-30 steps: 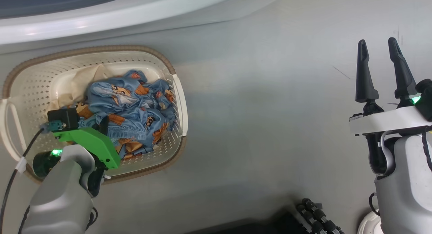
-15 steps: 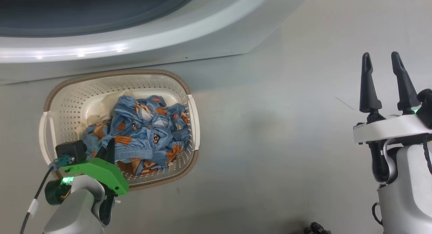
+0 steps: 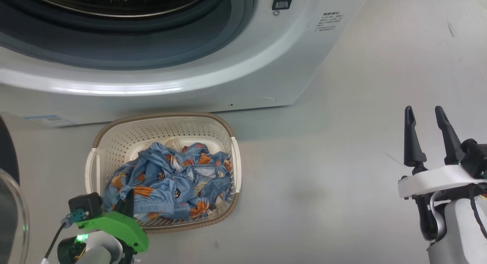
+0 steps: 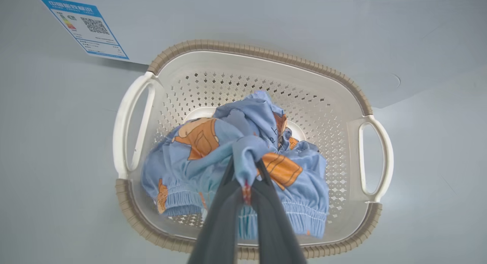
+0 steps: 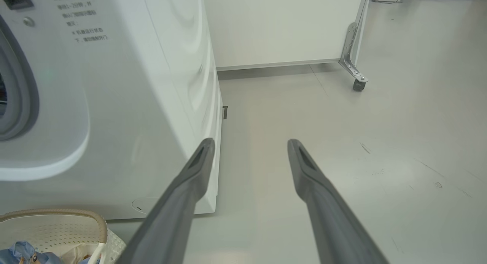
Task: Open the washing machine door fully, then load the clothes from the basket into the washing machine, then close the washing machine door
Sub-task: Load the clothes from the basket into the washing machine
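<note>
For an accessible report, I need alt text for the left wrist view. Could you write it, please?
The left gripper is shut on a fold of light-blue clothes printed with orange figures, which drape into the cream basket with a brown rim. Behind the basket stands the white washing machine, with a blue label at the upper left.

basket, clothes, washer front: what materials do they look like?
Cream basket: looks like moulded plastic, matte, perforated walls; the brown woven-look rim is probably plastic too. Blue clothes: thin soft printed fabric that folds, with gathered elastic hems. White washing machine: glossy panel with highlights; painted metal or plastic, can't tell.
</note>
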### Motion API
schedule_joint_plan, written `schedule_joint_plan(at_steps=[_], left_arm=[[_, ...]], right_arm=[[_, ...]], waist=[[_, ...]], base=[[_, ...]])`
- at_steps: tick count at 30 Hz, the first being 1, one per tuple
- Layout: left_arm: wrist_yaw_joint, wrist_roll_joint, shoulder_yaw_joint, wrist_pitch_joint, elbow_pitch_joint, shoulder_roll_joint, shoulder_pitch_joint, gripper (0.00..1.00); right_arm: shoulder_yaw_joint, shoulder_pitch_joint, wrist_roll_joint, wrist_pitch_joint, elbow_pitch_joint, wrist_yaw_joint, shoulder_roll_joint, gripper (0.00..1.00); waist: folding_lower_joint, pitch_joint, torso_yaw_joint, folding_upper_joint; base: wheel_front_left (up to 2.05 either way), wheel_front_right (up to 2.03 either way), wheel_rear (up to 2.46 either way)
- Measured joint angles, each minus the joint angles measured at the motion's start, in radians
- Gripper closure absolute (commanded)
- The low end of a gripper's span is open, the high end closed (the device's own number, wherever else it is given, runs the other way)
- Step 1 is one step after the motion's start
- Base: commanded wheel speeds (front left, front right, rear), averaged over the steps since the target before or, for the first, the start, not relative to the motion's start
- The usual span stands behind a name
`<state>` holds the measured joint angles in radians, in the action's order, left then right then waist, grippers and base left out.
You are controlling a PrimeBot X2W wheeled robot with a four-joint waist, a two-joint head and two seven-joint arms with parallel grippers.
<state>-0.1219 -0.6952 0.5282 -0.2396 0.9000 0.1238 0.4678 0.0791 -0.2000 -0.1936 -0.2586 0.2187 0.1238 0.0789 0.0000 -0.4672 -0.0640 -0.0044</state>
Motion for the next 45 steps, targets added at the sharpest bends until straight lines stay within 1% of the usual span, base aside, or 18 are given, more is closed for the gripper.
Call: schedule_joint_plan(at_steps=[11, 18, 24, 32, 39, 45], left_arm=[[0.0, 0.001, -0.007, -0.009, -0.033, -0.001, -0.072, 1.0], [0.0, 0.012, -0.067, -0.009, -0.125, -0.002, -0.103, 1.0], [0.002, 0.041, -0.098, -0.009, -0.186, -0.004, -0.175, 1.0], [0.029, 0.084, -0.136, -0.009, -0.29, -0.01, -0.271, 1.0], [0.047, 0.125, -0.169, -0.009, -0.37, -0.014, -0.325, 1.0], [0.06, 0.162, -0.176, -0.009, -0.427, -0.016, -0.377, 1.0]], right_arm=[[-0.012, 0.093, -0.002, 0.0, 0.016, 0.0, 0.006, 0.0], [-0.005, 0.139, -0.005, 0.0, 0.016, 0.0, 0.016, 0.0], [0.0, 0.177, -0.01, 0.0, 0.016, 0.0, 0.016, 0.0], [0.001, 0.238, -0.01, 0.0, 0.015, 0.0, 0.017, 0.0], [0.002, 0.266, -0.01, 0.0, 0.014, 0.0, 0.022, 0.0], [0.002, 0.296, -0.011, 0.0, 0.012, 0.0, 0.025, 0.0]], waist=[[-0.0001, 0.143, 0.024, 0.0], [-0.0001, 0.225, 0.037, 0.0], [-0.0001, 0.289, 0.047, 0.0], [-0.0001, 0.373, 0.062, 0.0], [-0.0001, 0.424, 0.074, 0.0], [-0.0001, 0.463, 0.084, 0.0]], base=[[0.0, 0.0, 0.0], [0.0, 0.0, 0.0], [0.0, 0.0, 0.0], [0.0, 0.0, 0.0], [0.0, 0.0, 0.0], [0.0, 0.0, 0.0]])
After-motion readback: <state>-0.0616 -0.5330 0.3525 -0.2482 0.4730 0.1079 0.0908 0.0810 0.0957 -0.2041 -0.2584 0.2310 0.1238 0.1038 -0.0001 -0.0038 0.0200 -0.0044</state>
